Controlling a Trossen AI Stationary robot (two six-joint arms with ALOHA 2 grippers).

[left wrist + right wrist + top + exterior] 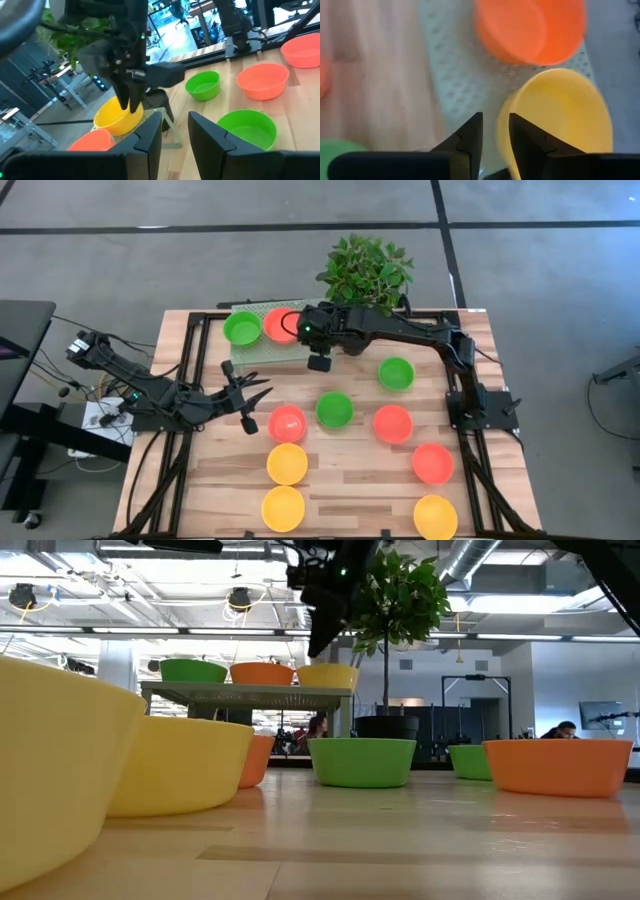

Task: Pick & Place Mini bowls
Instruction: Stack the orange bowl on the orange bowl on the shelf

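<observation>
Your right tool hangs over the pale perforated rack at the far side of the table, fingers slightly spread astride the near rim of a yellow bowl and gripping nothing. That bowl stands on the rack, mouth up, beside a red-orange bowl and a green bowl, the three in a row. The potted plant stands just behind the right arm. Your left tool waits near the table's left edge, fingers apart and empty, close to a red-orange bowl. The remaining bowls lie scattered on the wood, all upright: round, shallow, glossy plastic, so without a long axis.
</observation>
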